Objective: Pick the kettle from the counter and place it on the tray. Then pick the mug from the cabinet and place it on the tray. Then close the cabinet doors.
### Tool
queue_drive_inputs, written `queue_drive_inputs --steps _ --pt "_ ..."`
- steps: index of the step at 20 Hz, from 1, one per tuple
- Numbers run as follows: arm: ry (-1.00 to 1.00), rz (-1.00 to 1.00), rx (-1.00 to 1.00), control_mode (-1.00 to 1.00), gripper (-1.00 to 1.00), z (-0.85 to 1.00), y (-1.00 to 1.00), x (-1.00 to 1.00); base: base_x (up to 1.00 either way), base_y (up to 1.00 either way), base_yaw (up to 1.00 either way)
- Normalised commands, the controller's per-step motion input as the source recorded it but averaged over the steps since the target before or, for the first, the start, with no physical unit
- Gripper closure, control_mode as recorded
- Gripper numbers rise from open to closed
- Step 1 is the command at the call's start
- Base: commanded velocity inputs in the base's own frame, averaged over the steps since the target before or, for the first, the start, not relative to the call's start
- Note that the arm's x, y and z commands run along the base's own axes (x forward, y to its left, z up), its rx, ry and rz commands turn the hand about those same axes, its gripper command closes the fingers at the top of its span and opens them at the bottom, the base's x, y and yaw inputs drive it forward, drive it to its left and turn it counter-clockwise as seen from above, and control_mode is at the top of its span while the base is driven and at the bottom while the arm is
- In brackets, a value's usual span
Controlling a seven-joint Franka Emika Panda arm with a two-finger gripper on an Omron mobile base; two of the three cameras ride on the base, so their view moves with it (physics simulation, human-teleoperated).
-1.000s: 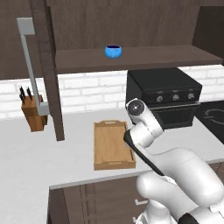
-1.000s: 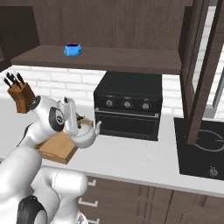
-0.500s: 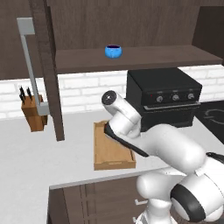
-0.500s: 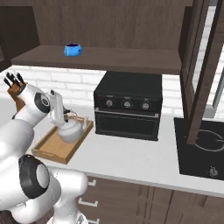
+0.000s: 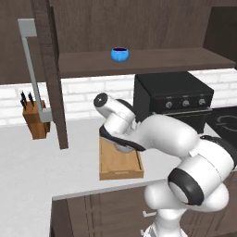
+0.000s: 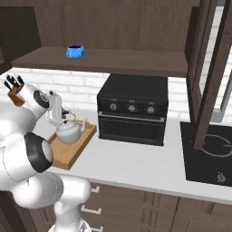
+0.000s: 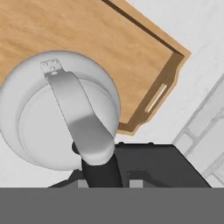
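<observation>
silver-grey kettle (image 6: 69,132), light-brown wooden tray (image 5: 120,163), bright blue mug (image 5: 120,54), black oven (image 6: 132,115)

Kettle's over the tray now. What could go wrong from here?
1. The kettle hangs from the gripper by its handle alone, so it could swing or tip when lowered.
2. In the hand view it sits over one corner of the tray; it may land on the rim.
3. The mug is high on the cabinet shelf, a long reach upward.
</observation>
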Motion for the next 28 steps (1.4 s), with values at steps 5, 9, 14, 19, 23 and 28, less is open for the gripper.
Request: queue_drive_inputs --steps 5,9,14,19,23,28 --pt "0.0 0.0 0.02 -1.0 1.0 -0.16 0.09 0.34 0.0 0.0 0.0" --pt "0.0 0.0 0.02 -1.0 1.0 -0.29 0.02 0.27 0.0 0.0 0.0" --pt "0.0 0.0 0.06 -1.0 1.0 -0.28 0.0 0.24 0.0 0.0 0.0" --pt "0.0 0.0 0.06 -1.0 1.0 -0.16 0.0 0.31 0.0 0.0 0.0" --pt "0.0 -0.01 0.01 -1.0 1.0 -0.2 0.0 0.29 0.0 0.0 0.0" --pt "0.0 0.0 0.0 -1.0 1.0 -0.31 -0.11 0.06 0.0 0.0 0.0"
